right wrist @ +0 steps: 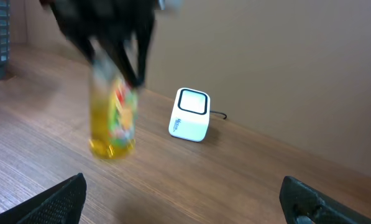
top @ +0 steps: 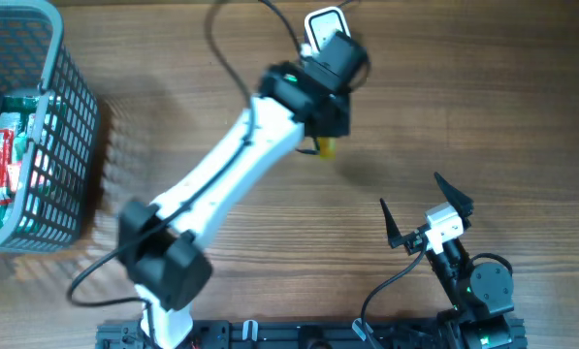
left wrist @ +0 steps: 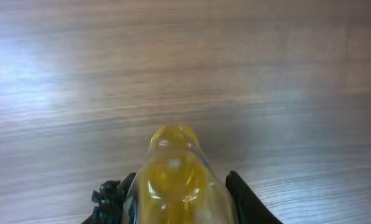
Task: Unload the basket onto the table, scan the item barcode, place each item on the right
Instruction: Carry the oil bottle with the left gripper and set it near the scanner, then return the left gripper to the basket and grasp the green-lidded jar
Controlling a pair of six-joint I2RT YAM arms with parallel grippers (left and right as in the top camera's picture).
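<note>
Nearest me, the right jaws stand wide apart and empty above the desk [top: 522, 116]; further out, the left jaws are clamped on the upper part of a yellow bottle [right wrist: 114, 118], which hangs upright just short of the white barcode scanner [right wrist: 190, 115]; I cannot tell whether its base touches the wood. I judge the step wants the bottle set down upright on the desk, then let go. Only the right wrist view shows the red-and-green label; the left wrist sees bare glossy plastic; overhead, the arm hides nearly everything but a yellow sliver.
</note>
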